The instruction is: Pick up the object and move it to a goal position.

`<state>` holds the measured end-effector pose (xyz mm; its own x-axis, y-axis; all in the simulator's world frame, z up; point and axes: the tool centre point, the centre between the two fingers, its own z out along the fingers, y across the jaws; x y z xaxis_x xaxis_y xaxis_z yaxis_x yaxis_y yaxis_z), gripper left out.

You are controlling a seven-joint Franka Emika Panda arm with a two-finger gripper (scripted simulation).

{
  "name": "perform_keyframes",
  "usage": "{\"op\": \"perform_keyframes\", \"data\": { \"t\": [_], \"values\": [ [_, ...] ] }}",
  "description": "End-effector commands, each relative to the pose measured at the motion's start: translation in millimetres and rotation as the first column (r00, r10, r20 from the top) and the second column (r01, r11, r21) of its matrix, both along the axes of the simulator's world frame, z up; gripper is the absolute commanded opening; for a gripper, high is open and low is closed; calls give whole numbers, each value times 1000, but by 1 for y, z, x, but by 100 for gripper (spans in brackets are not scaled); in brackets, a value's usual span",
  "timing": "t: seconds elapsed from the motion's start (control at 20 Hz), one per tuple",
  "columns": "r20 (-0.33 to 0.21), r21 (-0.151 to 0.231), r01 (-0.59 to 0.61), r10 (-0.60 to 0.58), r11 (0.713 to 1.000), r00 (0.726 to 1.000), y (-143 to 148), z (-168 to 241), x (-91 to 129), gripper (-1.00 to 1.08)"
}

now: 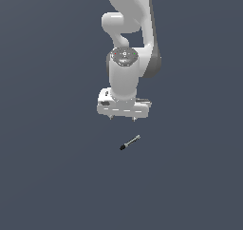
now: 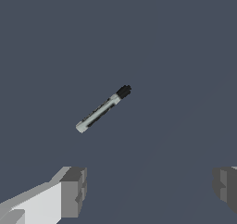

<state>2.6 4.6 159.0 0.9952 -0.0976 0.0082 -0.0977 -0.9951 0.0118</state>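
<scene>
The object is a tiny thin rod (image 1: 130, 142) with a grey shaft and a black tip, lying at a slant on the dark grey floor. In the exterior view it lies just below my gripper (image 1: 122, 118), apart from it, black tip toward the exterior view's left. In the wrist view the rod (image 2: 102, 108) shows ahead of my gripper (image 2: 150, 188), outside the gap between the fingers. The two fingertips (image 2: 74, 190) stand wide apart with nothing between them. The gripper is open and empty.
The white arm (image 1: 128, 29) rises behind the gripper in the exterior view. A plain dark grey floor (image 1: 47, 167) fills both views.
</scene>
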Motion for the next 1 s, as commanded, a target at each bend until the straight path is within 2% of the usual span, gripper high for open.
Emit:
{"op": "perform_keyframes", "data": {
  "t": [0.0,0.25,0.45,0.7,0.95],
  "values": [
    [-1,3,41,-41,999,999,2,-4,3,100],
    [-2,8,151,-151,988,989,7,-16,10,100],
    [-4,13,256,-256,967,967,11,-28,16,100],
    [-7,15,383,-383,923,924,17,-43,24,100],
    [-9,16,503,-503,864,864,23,-58,31,100]
  ]
}}
